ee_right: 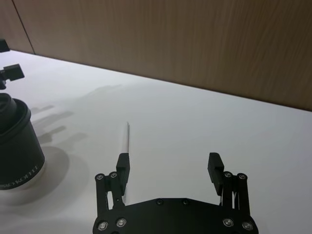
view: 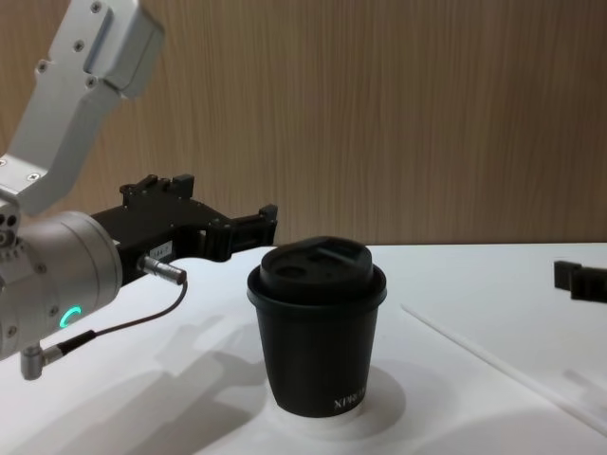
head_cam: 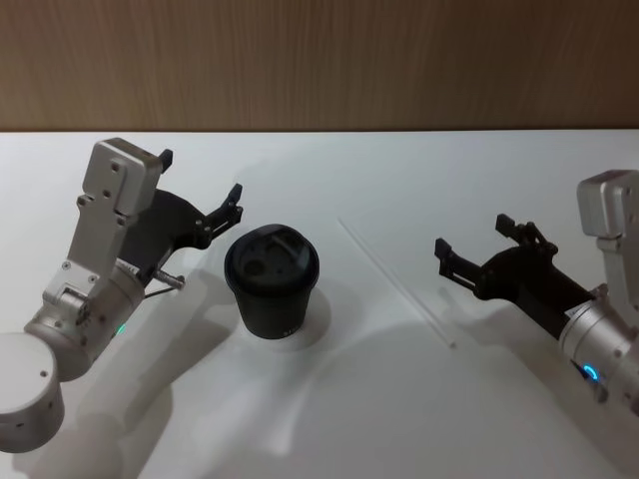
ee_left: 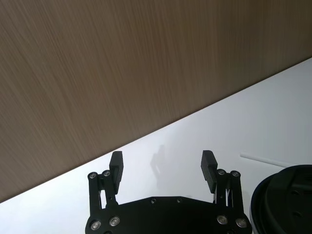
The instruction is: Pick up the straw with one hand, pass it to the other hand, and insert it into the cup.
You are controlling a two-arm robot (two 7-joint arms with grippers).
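The white bench (head_cam: 399,170) is matte and plain. Left of its middle the black cup (head_cam: 272,284) stands upright with its sip lid on (small white lettering runs near the base). It is seated on what looks like a low white disc (view: 384,406). To the cup's right, and apart from it, the thin white straw (head_cam: 396,282) lies flat on the bench, running diagonally from the far side toward the near right.

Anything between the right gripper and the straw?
No. In the head view, just bare white table separates the open right gripper from the straw.
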